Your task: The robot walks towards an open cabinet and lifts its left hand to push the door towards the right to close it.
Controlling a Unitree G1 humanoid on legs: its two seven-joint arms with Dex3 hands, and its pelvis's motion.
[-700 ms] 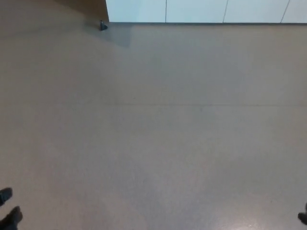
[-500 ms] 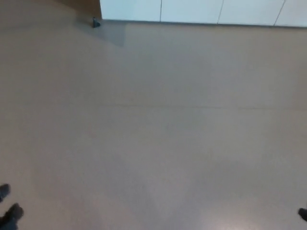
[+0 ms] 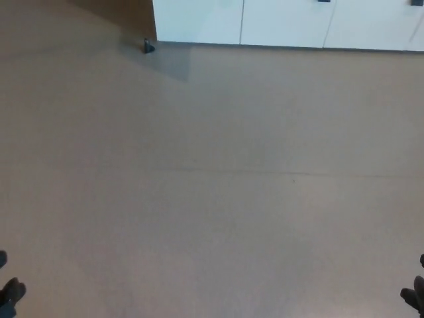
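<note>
The cabinet [image 3: 285, 23] stands far ahead, across the bare floor [image 3: 212, 172]. Its brown door [image 3: 126, 13] hangs open at the top left, on the left hand's [image 3: 10, 291] side. Only dark tips show of either hand, so I cannot tell if they are open. The right hand [image 3: 414, 295] is further away.

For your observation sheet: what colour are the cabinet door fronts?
White, seen best in the head view: the cabinet doors.

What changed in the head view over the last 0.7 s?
Mostly the camera: the whole scene slid down the frame, so more of the white cabinet fronts shows, including dark handles at the top edge. The small dark object at the cabinet corner shifted with them. Nothing grasped or released. Left hand and right hand stay low at the bottom corners.
</note>
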